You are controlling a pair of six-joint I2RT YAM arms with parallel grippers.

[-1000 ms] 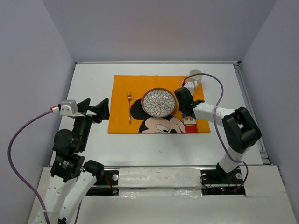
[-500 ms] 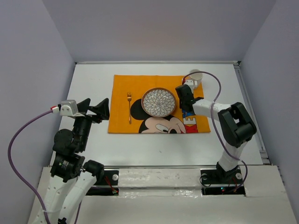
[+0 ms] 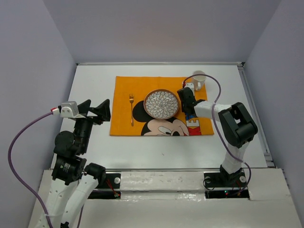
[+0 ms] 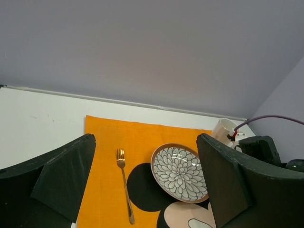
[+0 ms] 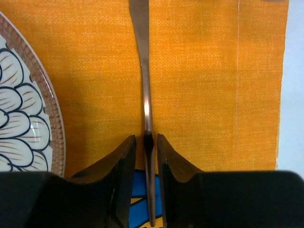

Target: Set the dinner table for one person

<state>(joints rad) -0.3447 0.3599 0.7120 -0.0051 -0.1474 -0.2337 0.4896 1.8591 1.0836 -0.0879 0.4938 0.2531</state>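
Counter: the counter (image 3: pixel 95 80) is the large matte white rectangle that fills the floor of the walled booth, and everything else lies on it.
Mat: an orange Mickey Mouse cloth mat (image 3: pixel 122 95) lies flat on the middle of the counter, toward the far side.
Plate: a round plate (image 3: pixel 161 104) with a grey petal pattern and a brown rim sits on the mat's centre.
Fork: a gold fork (image 3: pixel 131 109) lies on the mat just left of the plate, tines pointing away from the arms.
Mug: a white mug (image 3: pixel 198 77) stands upright at the mat's far right corner.
Utensil: a slim silver utensil (image 5: pixel 146 104) lies on the mat right of the plate, roughly parallel to the mat's right edge; its kind cannot be told.
Right claw: the right claw (image 5: pixel 147 140) is low over the mat, its fingers (image 5: pixel 123 161) slightly parted on either side of the utensil's handle, with a thin dark gap on each side.
Left claw: the left claw (image 3: pixel 95 110) is spread wide and holds nothing, hovering above the counter's left part, beside the mat's left edge.
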